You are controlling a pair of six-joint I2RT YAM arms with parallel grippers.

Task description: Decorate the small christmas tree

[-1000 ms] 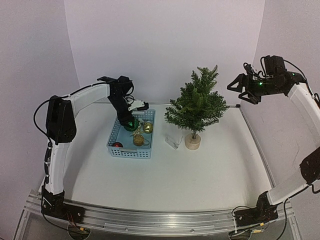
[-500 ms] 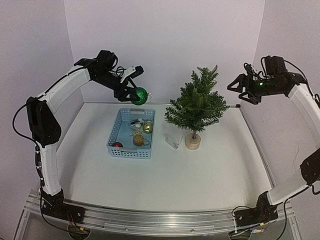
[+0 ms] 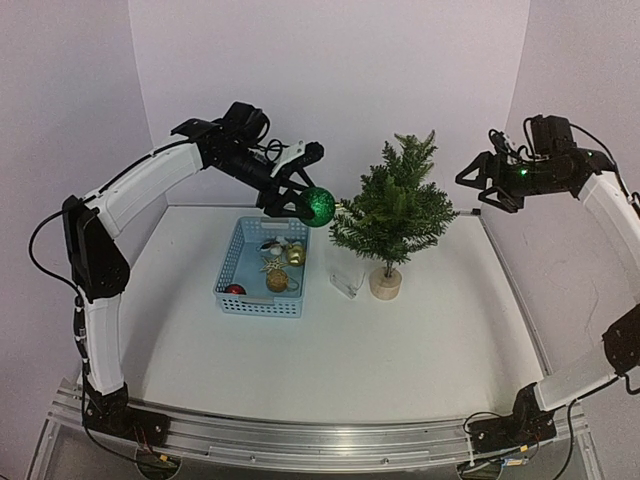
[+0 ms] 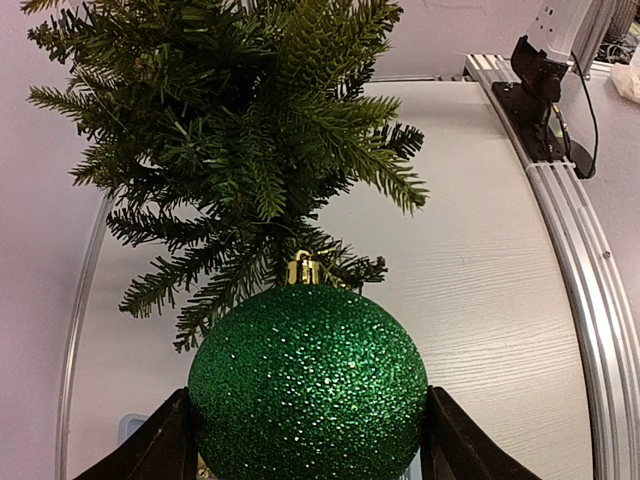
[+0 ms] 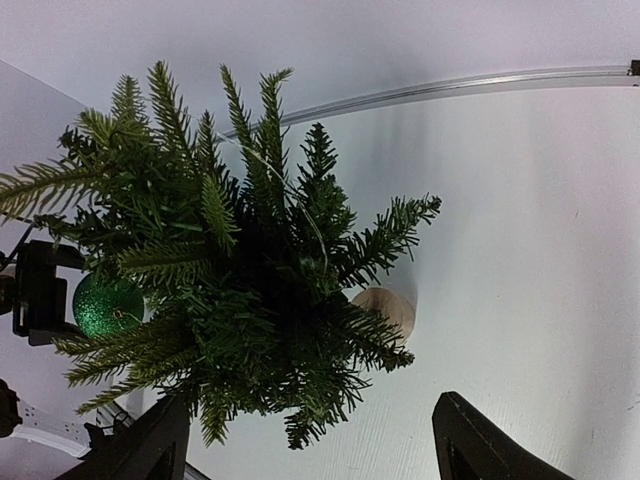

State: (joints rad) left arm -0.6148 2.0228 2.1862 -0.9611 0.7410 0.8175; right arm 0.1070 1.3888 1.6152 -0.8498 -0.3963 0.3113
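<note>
**Left tool holds a green ball at the tree**

The white bench (image 3: 420, 340) lies below both tools. The tree (image 3: 392, 205) stands upright on it between them, its branch tips just ahead of the left tool (image 4: 310, 405). The right tool (image 3: 478, 186) hangs high on the tree's far side, jaws wide and holding nothing. A blue basket (image 3: 258, 305) sits below the left tool, which clamps a glittery green ball (image 3: 321, 206), gold cap toward the needles. A gold ornament (image 3: 277, 281) and a red one (image 3: 235, 290) lie in the basket.

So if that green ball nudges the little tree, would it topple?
Possibly: the small christmas tree is tall and bushy over a small round wooden base, so likely top-heavy. Its thin branches would probably bend first, softening a light nudge.
</note>
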